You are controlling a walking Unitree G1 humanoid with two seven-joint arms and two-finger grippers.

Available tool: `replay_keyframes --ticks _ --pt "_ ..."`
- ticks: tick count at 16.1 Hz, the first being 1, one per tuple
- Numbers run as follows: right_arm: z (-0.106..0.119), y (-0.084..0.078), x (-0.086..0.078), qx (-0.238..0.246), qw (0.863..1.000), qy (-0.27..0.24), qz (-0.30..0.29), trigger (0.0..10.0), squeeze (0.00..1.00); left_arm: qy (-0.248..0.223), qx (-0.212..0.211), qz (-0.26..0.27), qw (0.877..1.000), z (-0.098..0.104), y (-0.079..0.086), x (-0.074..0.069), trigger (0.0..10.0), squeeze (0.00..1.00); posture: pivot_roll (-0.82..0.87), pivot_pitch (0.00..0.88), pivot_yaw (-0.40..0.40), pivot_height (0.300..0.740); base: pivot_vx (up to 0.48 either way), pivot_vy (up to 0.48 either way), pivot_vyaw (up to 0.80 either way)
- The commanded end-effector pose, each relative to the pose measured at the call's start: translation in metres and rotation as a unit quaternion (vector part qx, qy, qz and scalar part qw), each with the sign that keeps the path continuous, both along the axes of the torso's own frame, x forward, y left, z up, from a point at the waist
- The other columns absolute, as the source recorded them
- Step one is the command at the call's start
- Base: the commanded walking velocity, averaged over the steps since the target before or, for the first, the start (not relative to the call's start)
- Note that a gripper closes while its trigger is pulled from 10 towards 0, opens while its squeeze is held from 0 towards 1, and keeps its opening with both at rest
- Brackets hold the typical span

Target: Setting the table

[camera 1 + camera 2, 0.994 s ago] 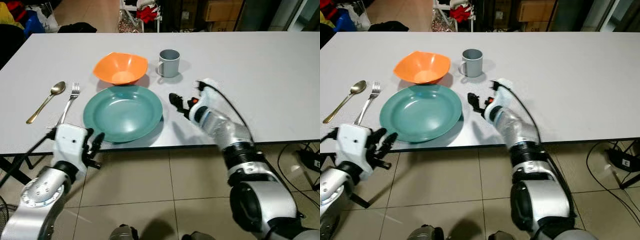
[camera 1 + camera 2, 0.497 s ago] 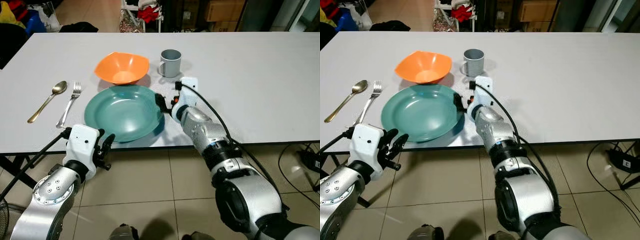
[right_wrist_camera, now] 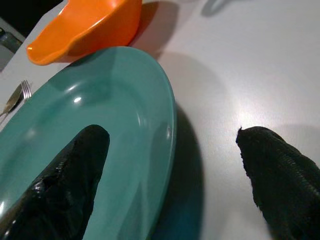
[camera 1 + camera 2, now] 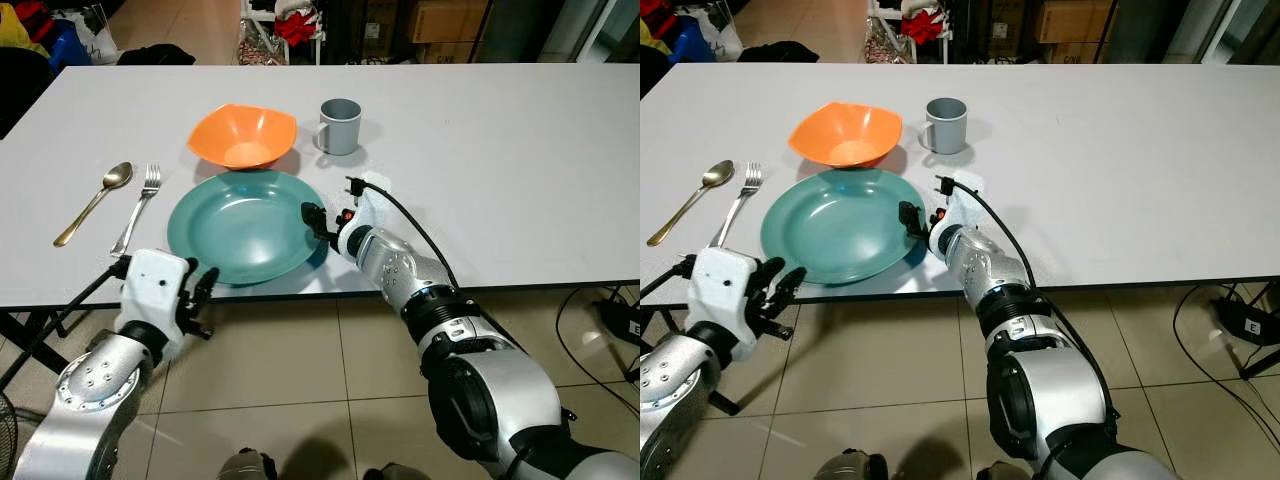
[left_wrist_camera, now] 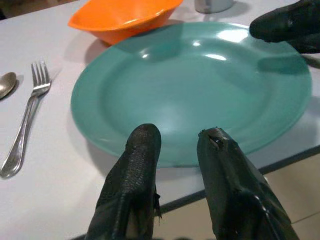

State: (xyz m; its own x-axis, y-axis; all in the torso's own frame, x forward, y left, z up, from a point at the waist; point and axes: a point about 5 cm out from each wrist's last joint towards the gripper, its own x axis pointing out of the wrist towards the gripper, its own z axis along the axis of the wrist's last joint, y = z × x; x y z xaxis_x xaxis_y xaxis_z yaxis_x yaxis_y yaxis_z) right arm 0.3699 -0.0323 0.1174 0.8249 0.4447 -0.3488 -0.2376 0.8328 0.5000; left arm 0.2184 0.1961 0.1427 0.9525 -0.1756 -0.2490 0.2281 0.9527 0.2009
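From the left eye view, your right pincer [image 4: 312, 218] is at the near right rim of the green plate [image 4: 240, 225], and your left pincer [image 4: 198, 290] hangs just above the worktop [image 4: 520, 150] edge, in front of the plate. The orange bowl [image 4: 243, 135] and grey mug [image 4: 339, 126] sit beyond the right pincer; the fork [image 4: 138, 208] and spoon [image 4: 93, 202] lie to the plate's left. In the right eye view there is tiled floor [image 4: 890, 370] below and boxes and clutter behind. In the left wrist view, your left pincer [image 5: 177, 145] is slightly open and holds nothing, just short of the plate [image 5: 190, 90]. In the right wrist view, your right pincer [image 3: 175, 150] is wide open, one finger over the plate [image 3: 125, 100], one over the worktop, so the rim is between them. The plate looks hard, smooth and probably slippery, so pinch the rim firmly.
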Motion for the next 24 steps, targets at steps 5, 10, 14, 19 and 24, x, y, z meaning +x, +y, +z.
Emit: replay_keyframes --ticks 5,10,14,19,24 --pt "0.02 0.068 -0.016 0.067 0.995 -0.003 0.07 10.0 0.0 -0.008 0.007 0.023 1.0 0.005 0.01 -0.007 10.0 0.0 0.01 0.068 0.04 0.74 0.0 0.0 0.0" --pt "0.021 0.095 -0.03 0.051 0.989 -0.022 0.136 10.0 0.0 -0.024 0.013 0.042 0.999 0.01 0.018 -0.007 10.0 0.0 0.02 0.07 0.04 0.74 0.0 0.0 0.0" --pt "0.024 0.108 -0.036 0.046 0.987 -0.031 0.15 10.0 0.0 -0.029 0.021 0.052 0.998 0.014 0.023 -0.01 10.0 0.0 0.05 0.074 0.037 0.74 0.0 0.0 0.0" --pt "0.03 0.127 -0.046 0.065 0.983 -0.033 0.166 10.0 0.0 -0.027 0.046 0.077 0.996 0.024 0.039 -0.028 10.0 0.0 0.16 0.085 0.015 0.74 0.0 0.0 0.0" --pt "0.032 0.139 -0.054 0.076 0.979 -0.031 0.186 10.0 0.0 -0.02 0.057 0.096 0.994 0.028 0.046 -0.043 10.0 0.0 0.21 0.09 -0.012 0.74 0.0 0.0 0.0"
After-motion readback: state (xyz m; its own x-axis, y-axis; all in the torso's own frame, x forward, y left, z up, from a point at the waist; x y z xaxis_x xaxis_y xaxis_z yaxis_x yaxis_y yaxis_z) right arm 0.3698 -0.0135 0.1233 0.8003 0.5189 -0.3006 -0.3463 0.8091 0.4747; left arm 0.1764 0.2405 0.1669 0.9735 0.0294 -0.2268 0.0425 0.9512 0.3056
